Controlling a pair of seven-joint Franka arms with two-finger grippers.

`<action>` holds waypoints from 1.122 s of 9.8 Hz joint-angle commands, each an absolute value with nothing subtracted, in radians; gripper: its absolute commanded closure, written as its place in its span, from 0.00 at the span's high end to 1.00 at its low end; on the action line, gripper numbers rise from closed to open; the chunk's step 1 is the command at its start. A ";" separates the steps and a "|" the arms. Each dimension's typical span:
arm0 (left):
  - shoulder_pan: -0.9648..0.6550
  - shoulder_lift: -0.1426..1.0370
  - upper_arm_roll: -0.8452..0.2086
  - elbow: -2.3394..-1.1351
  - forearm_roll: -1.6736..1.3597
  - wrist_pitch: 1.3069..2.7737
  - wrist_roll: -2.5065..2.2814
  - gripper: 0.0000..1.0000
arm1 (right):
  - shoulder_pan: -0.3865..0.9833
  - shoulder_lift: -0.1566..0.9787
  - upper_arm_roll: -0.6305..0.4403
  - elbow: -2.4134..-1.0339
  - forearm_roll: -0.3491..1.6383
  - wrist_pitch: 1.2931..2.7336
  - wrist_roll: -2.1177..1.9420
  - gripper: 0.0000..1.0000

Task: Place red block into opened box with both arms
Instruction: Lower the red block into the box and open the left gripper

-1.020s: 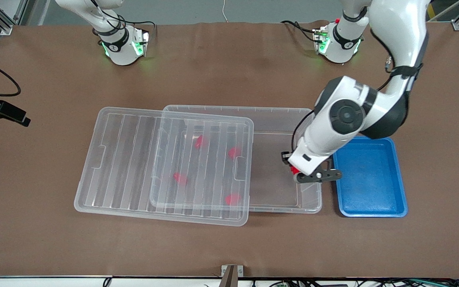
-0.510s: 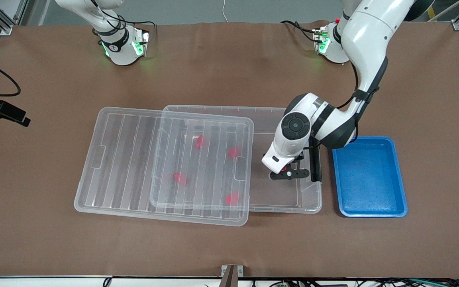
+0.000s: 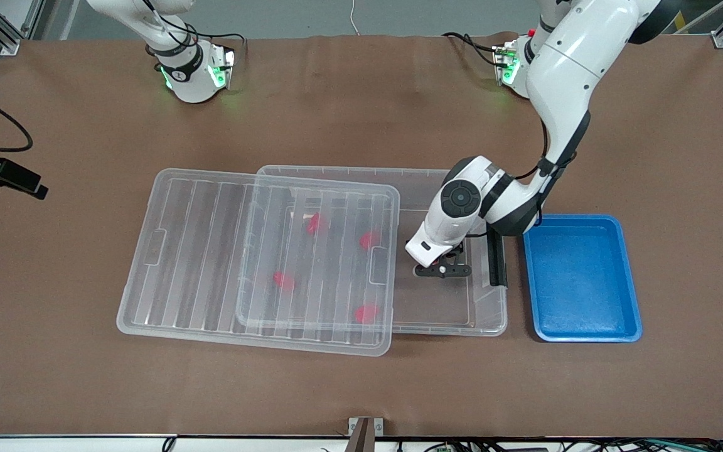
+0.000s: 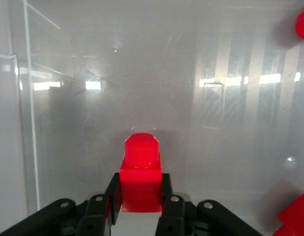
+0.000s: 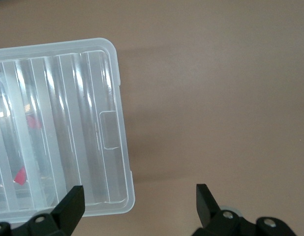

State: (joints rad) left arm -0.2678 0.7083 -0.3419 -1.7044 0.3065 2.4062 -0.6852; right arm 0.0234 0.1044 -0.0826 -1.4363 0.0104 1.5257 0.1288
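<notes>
Our left claw [image 3: 442, 270] is clamped on a red block [image 4: 140, 174], stub outward, low over the uncovered end of the box [image 3: 487, 314] beside the blue tray [image 3: 581, 333]. Our right claw [image 5: 139, 201] waits with fingers apart, over the worktop [image 5: 216, 73] by the lid [image 3: 198, 251]. Four blocks already lie in the box under the slid-aside lid; we judge only the release remains for this one.

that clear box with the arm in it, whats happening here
The left gripper is shut on a red block and holds it over the uncovered end of the box. The lid lies slid aside, half across the box, with four more red blocks under it. The right gripper waits open above the lid's edge.
</notes>
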 commanded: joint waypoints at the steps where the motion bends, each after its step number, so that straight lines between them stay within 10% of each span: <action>1: -0.235 0.732 -0.337 -1.704 0.336 2.427 -0.635 0.47 | 0.014 0.084 -0.078 -1.456 0.026 1.529 0.118 1.00; 2: -0.227 0.723 -0.337 -1.700 0.336 2.425 -0.640 0.94 | 0.014 0.084 -0.078 -1.456 0.026 1.529 0.120 1.00; 3: -0.229 0.700 -0.339 -1.686 0.334 2.409 -0.641 1.00 | 0.014 0.084 -0.078 -1.457 0.026 1.531 0.118 1.00; 10: -0.213 0.516 -0.384 -1.536 0.304 2.101 -0.643 1.00 | 0.014 0.086 -0.078 -1.459 0.026 1.529 0.118 1.00; 11: -0.181 0.473 -0.390 -1.490 0.307 1.997 -0.626 1.00 | 0.012 0.086 -0.078 -1.469 0.028 1.532 0.118 0.88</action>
